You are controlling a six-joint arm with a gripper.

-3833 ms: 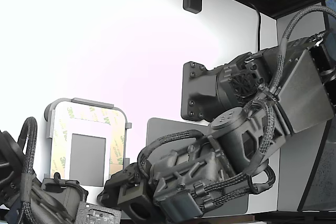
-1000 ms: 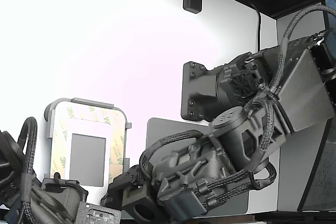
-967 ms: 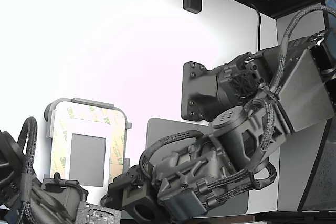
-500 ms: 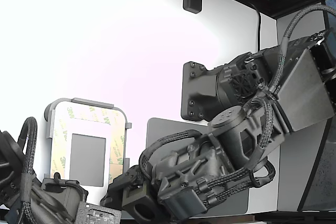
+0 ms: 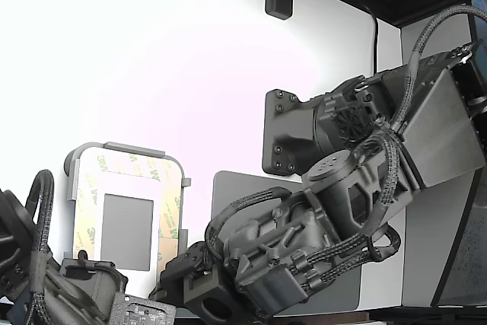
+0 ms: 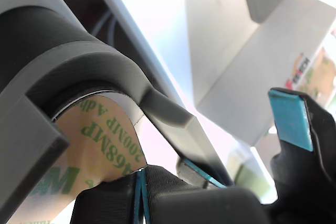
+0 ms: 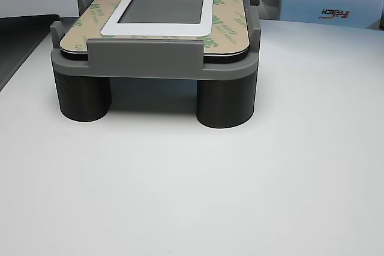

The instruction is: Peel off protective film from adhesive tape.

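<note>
My fingers are closed together beside the holder; the tan film touches my lower finger.

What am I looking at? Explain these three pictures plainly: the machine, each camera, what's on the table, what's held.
The dark machine is a robot arm ending in a pincer. One camera looks on from outside, one rides on the wrist right behind the pincer, and one sits low on the white table. On the table stands a grey holder carrying a white panel framed by tape. In the wrist view the tan printed film lies right against the pincer's tip. Whether the pincer grips it, I cannot tell.
</note>
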